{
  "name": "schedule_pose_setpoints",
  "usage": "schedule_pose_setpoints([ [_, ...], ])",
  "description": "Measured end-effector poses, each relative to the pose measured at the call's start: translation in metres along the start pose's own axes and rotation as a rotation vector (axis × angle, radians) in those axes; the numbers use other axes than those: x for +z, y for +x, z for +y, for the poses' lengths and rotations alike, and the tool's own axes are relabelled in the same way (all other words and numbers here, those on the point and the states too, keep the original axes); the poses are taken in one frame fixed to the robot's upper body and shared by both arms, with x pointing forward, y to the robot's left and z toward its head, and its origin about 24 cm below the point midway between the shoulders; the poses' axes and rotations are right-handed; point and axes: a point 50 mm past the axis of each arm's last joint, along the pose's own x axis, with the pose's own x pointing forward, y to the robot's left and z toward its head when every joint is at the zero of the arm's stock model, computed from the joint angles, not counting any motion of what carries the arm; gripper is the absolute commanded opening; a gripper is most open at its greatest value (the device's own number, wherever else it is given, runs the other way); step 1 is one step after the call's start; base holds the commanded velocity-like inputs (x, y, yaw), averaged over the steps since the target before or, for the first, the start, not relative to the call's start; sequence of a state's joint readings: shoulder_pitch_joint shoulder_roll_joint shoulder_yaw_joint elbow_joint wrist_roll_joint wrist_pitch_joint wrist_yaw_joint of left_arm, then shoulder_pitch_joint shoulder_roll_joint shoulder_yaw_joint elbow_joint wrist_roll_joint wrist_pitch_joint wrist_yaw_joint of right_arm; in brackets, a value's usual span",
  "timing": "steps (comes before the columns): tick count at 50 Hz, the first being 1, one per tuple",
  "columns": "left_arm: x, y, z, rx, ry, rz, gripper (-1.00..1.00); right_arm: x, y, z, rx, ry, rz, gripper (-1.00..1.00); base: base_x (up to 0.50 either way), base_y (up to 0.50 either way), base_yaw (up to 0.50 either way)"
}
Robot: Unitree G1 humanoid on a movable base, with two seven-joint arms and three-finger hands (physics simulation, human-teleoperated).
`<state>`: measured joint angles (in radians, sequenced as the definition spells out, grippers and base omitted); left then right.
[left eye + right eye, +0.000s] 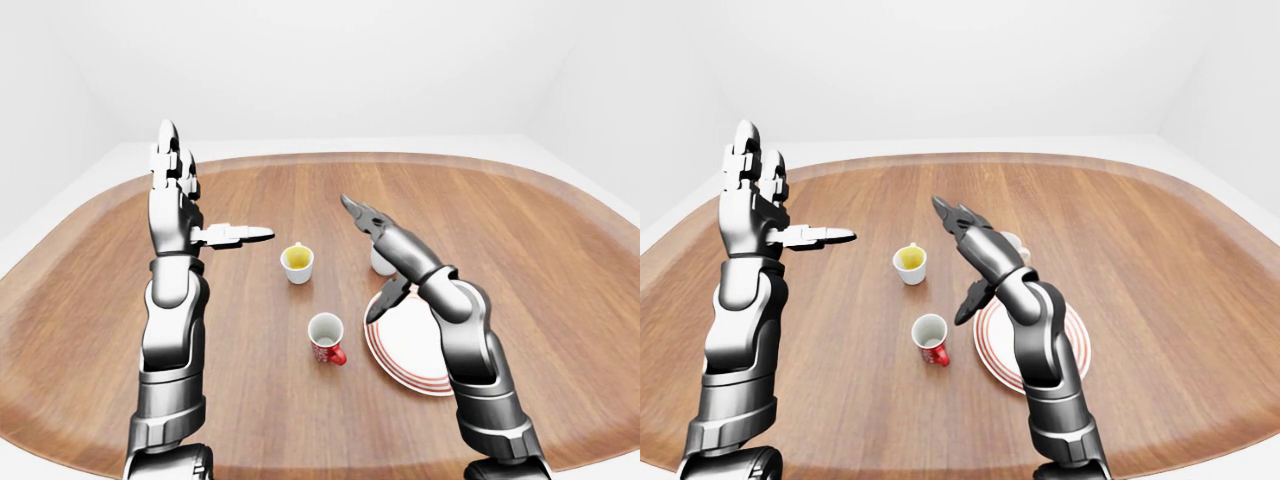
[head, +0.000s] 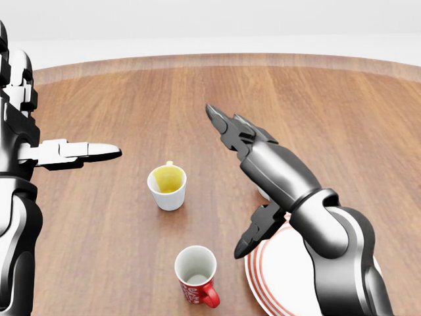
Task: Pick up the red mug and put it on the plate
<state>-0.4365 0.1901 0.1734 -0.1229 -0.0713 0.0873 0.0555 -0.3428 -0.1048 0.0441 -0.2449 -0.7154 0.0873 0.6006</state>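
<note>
- Red mug (image 2: 197,276) stands upright on the wooden table (image 2: 197,99), low in the head view, mouth up, white inside, handle turned toward the lower right. Nothing touches it.
- Plate (image 2: 283,283), white with red rings at the rim, lies flat just to the right of the red mug, with a narrow strip of table between them. Nothing rests on its bare face.
- Right hand (image 2: 240,178) hangs in the air above the table, fingers spread and extended, gripping nothing. Two fingers (image 2: 223,125) point up and left in the head view; the thumb (image 2: 253,237) points down, its tip over the plate's left rim, above and to the right of the red mug and apart from it.
- The right forearm (image 2: 289,178) crosses over the plate and covers most of a white cup (image 1: 1012,242), which shows best in the left-eye view, just above the plate.
- Yellow-lined cup (image 2: 167,186), white outside, stands upright near the middle of the head view, above the red mug and well apart from it.
- Left hand (image 2: 39,131) is raised at the left edge, released: fingers upright, thumb (image 2: 85,152) stretched level toward the right, holding nothing, well away from every cup.
</note>
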Motion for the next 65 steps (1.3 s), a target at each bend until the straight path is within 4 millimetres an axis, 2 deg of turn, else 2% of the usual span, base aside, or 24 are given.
schedule_pose_setpoints([
  [40,-0.004,0.000,0.000,0.001,-0.001,0.018,1.00,-0.015,0.024,0.044,0.165,-0.002,0.121,1.00,0.00,0.00,0.00],
  [65,-0.004,0.001,0.002,0.002,-0.001,0.017,1.00,-0.037,0.036,0.080,0.231,0.083,0.212,1.00,0.00,0.00,0.00],
])
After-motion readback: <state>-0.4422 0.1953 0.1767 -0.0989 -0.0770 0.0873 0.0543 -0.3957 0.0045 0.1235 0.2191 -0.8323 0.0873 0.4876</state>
